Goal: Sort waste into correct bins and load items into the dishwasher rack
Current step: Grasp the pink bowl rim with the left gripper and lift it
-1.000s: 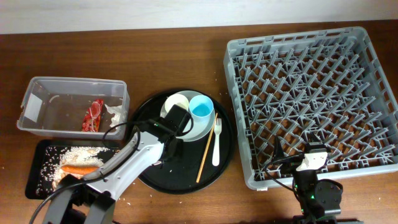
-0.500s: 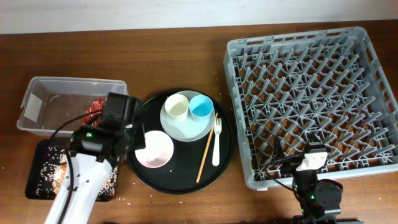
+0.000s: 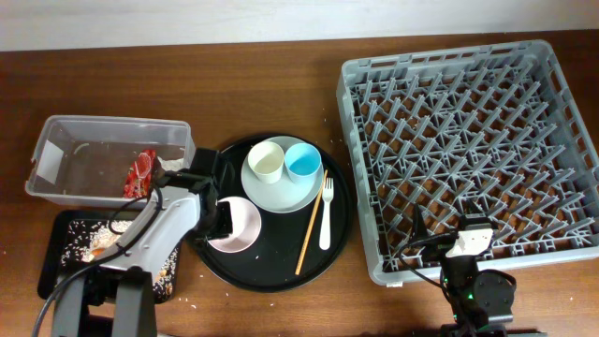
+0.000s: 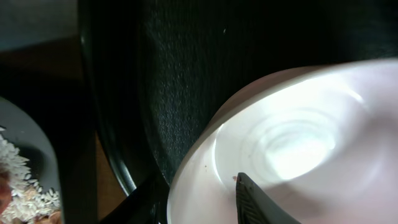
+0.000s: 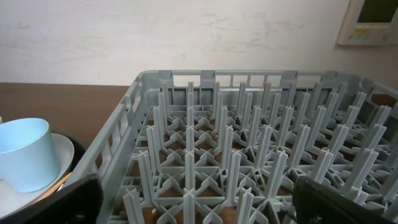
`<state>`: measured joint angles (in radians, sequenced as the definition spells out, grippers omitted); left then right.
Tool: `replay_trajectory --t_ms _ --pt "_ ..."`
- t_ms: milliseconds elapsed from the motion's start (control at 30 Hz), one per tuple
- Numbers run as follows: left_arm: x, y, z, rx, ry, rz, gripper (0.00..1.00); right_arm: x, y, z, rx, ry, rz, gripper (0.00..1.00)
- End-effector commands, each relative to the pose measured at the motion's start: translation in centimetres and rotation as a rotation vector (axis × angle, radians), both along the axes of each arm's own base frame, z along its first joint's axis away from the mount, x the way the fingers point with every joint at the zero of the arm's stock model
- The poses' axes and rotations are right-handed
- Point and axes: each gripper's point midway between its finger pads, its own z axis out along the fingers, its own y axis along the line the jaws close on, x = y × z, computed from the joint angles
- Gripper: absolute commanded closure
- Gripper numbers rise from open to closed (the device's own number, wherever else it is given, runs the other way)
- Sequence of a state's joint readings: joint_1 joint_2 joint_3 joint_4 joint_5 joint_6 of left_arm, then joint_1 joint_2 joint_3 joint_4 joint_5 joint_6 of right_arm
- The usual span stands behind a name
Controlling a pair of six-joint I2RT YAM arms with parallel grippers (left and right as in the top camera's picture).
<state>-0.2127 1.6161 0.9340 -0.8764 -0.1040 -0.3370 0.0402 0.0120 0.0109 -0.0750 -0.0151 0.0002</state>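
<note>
White bowl [image 3: 236,225] sits on the left of the round black tray [image 3: 281,276], and my left jaws straddle its rim, one finger [image 4: 249,202] inside, one outside; clamped or not, I cannot tell. Bowl is round, no axis to mind. Dishwasher rack [image 3: 468,150] lies well to the right, empty, right jaws wide open by its front edge. Clear tub [image 3: 56,150] holds red wrapper [image 3: 141,174] and tissue [image 3: 172,166]; shallow black tray [image 3: 47,271] holds rice [image 3: 77,240]. Plate [image 3: 281,194] carries cream cup [image 3: 267,161] and blue cup [image 3: 303,161]
</note>
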Motion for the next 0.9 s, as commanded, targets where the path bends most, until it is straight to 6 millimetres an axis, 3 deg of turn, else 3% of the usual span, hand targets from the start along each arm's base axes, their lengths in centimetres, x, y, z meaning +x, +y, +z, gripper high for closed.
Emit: replay_trajectory --t_ms 0,67,133,233,300,400,500,633,867 --pt "-0.6 0.1 -0.7 -0.006 0.026 0.003 0.73 0.0 0.0 -0.2 0.004 0.004 0.000 0.01" --pt "-0.7 0.1 -0.7 -0.005 0.030 0.003 0.91 0.0 0.0 -0.2 0.004 0.004 0.000 0.01" --pt "-1.0 0.1 -0.7 -0.002 0.042 0.002 1.00 0.0 0.0 -0.2 0.004 0.004 0.000 0.01" --pt "-1.5 0.3 -0.4 0.001 0.057 0.003 1.00 0.0 0.0 -0.2 0.004 0.004 0.000 0.01" --pt "-1.1 0.1 1.2 -0.012 0.018 0.003 1.00 0.0 0.0 -0.2 0.004 0.004 0.000 0.01" --pt "0.0 -1.5 7.9 -0.125 -0.149 -0.006 1.00 0.0 0.0 -0.2 0.004 0.004 0.000 0.01" --pt "-0.8 -2.7 11.5 -0.219 -0.230 -0.023 1.00 0.0 0.0 -0.2 0.004 0.004 0.000 0.01" --pt "-0.9 -4.1 12.2 -0.307 -0.242 -0.039 1.00 0.0 0.0 -0.2 0.004 0.004 0.000 0.01" --pt "2.6 -8.2 14.8 -0.504 -0.406 -0.118 1.00 0.0 0.0 -0.2 0.004 0.004 0.000 0.01"
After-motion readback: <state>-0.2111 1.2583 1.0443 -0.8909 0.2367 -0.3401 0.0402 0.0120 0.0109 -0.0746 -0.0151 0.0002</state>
